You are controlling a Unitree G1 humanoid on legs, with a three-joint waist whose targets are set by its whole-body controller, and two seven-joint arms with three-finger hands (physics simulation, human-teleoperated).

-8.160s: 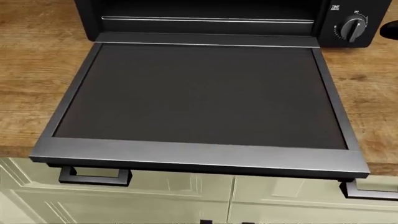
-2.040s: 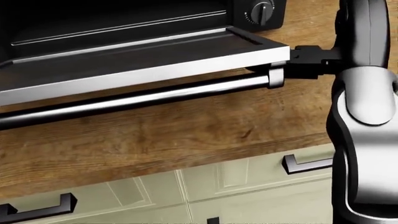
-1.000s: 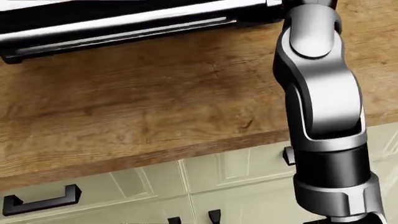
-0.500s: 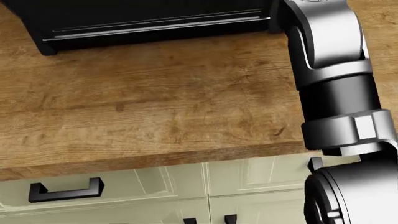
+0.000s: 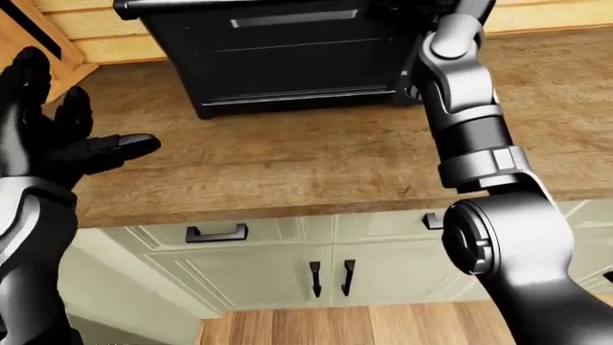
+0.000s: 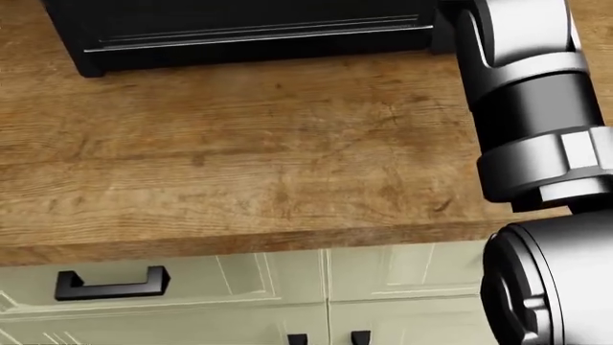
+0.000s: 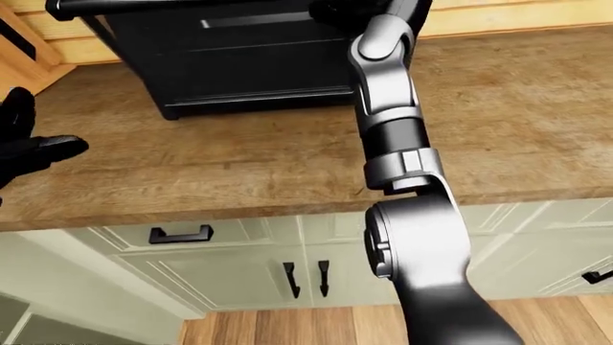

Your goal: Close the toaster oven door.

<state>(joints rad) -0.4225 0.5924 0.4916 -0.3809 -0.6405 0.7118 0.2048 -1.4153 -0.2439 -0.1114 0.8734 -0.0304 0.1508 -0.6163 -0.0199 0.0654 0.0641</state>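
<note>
The black toaster oven (image 5: 297, 57) stands on the wooden counter at the top of the left-eye view. Its door stands upright against the oven's face, with the bar handle (image 5: 239, 6) along the top edge. My right arm (image 5: 465, 108) reaches up from the bottom right to the oven's upper right corner. The right hand is dark against the oven at the picture's top edge (image 7: 335, 11), and its fingers cannot be made out. My left hand (image 5: 86, 115) is open and empty, held over the counter's left end, apart from the oven.
The wooden counter (image 6: 239, 158) runs across all views, its edge above pale green cabinets with black handles (image 6: 110, 284). A slanted wooden block (image 5: 29, 36) stands left of the oven. Wood floor (image 5: 335, 327) shows below the cabinets.
The door has swung from lying open to upright against the oven, with my right arm following it up. The head view has shifted meanwhile, so more counter and cabinet show.
</note>
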